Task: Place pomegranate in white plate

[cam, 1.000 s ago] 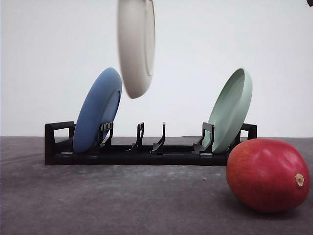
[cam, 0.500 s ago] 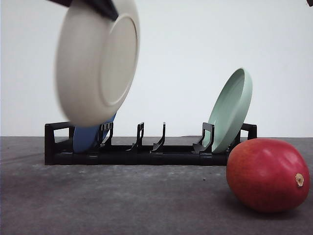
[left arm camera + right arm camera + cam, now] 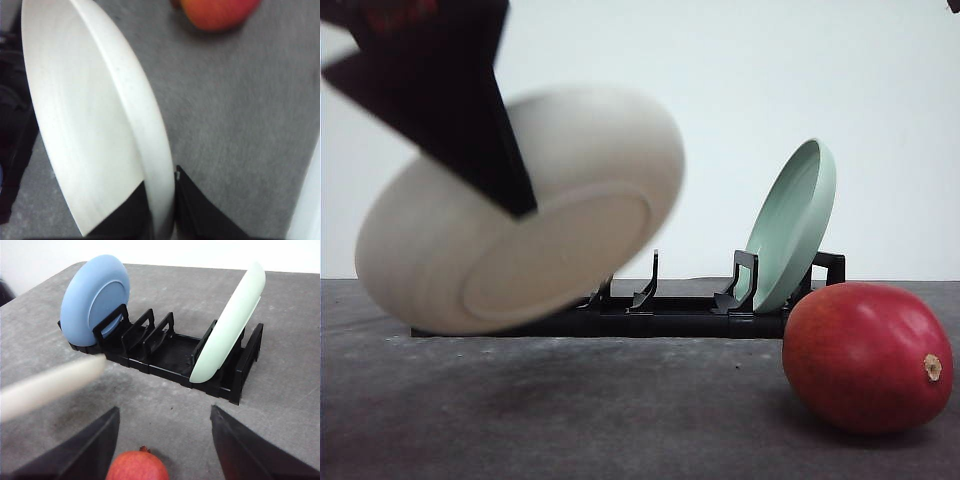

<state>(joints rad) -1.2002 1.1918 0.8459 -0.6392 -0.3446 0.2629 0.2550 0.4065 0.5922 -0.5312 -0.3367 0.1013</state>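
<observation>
Pomegranate (image 3: 867,357): resting on table (image 3: 620,420), right of rack (image 3: 700,315). White plate (image 3: 520,215): lowered toward table, tilting flatter, clamped in left claw (image 3: 160,220). Right claw (image 3: 162,440): spread, empty.

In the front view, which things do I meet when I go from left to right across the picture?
left gripper → white plate → black rack → pale green plate → pomegranate
</observation>
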